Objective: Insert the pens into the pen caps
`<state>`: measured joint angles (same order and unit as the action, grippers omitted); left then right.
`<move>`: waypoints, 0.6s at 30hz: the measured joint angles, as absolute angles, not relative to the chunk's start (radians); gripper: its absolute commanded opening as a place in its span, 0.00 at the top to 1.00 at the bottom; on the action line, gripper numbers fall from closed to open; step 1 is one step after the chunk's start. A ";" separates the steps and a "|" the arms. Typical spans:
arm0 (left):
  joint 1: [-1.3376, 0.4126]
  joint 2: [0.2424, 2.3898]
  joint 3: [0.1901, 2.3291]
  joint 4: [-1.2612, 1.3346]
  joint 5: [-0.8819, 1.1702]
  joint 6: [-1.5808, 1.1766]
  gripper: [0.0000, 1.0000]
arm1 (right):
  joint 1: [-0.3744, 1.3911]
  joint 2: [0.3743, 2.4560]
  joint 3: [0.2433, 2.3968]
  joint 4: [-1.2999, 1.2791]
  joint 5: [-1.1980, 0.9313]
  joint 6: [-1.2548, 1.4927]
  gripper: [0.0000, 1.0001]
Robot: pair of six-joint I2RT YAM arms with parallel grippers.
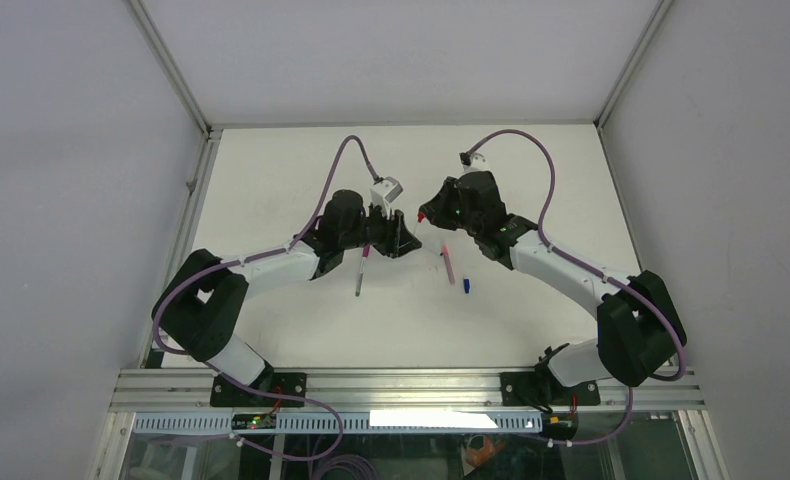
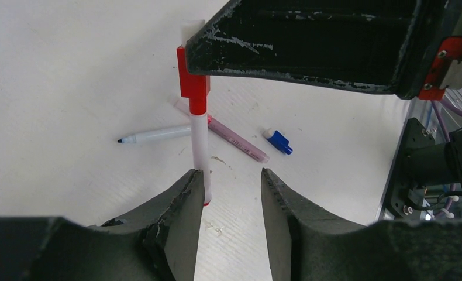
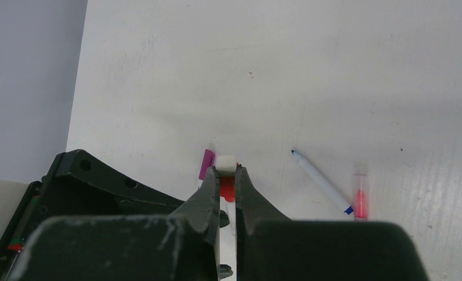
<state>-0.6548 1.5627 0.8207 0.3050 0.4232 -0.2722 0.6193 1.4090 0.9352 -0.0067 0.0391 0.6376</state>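
My right gripper [image 3: 227, 172] is shut on a red pen cap [image 3: 227, 188] that sits on the end of a white pen [image 2: 199, 146]. In the left wrist view the red cap [image 2: 192, 88] hangs under the right gripper's fingers, with the pen reaching down to my left gripper [image 2: 228, 175]. The left gripper is open, and the pen's lower end lies against its left finger [image 2: 182, 199]. On the table lie a white pen with a dark tip [image 2: 155, 134], a pink pen [image 2: 237, 140] and a blue cap [image 2: 278, 141]. A magenta cap [image 3: 206, 164] shows beside the right fingers.
In the top view both grippers, left [image 1: 396, 238] and right [image 1: 426, 213], meet at the table's middle. A pale pen with a magenta end [image 1: 361, 270] lies below the left gripper. The pink pen [image 1: 448, 265] and blue cap [image 1: 467, 285] lie below the right one.
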 measured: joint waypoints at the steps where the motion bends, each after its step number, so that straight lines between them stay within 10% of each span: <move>1: -0.655 1.567 0.824 0.303 0.423 -0.271 0.58 | 0.619 1.409 0.935 -0.007 0.040 0.635 1.00; 18: -0.656 1.594 0.871 0.219 0.369 -0.201 0.60 | 0.629 1.385 0.935 0.002 0.019 0.631 1.00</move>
